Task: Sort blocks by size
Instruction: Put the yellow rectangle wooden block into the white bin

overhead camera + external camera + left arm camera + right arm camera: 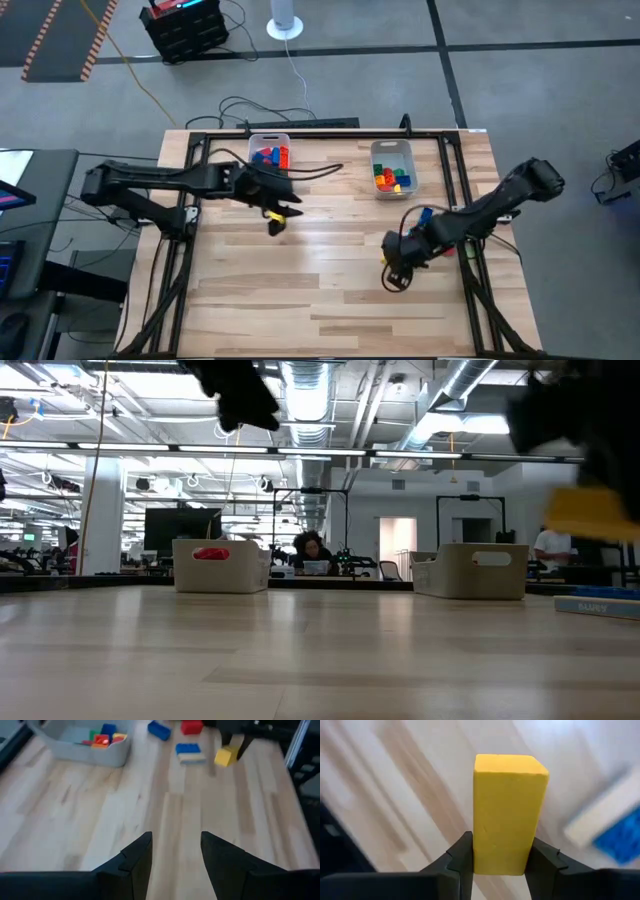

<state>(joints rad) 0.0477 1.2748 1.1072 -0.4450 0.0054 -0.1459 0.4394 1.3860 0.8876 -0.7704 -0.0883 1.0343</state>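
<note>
The right gripper (497, 857) has its jaws clamped on a yellow block (507, 812), at about 4 o'clock on the worktop (300, 290) in the high view. The left gripper (175, 852) hangs at about 10 o'clock, jaws parted and empty. Other blocks fill the left bin (268, 142) at 11 o'clock and the right bin (391, 148) at 1 o'clock, and blue ones (188, 749) and a red one (191, 727) lie loose near the right gripper.

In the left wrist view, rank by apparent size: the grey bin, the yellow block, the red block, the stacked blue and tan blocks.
1. Grey bin, by far.
2. Blue and tan stack.
3. Yellow block and red block look alike; the red one lies farther off, so unranked.
</note>
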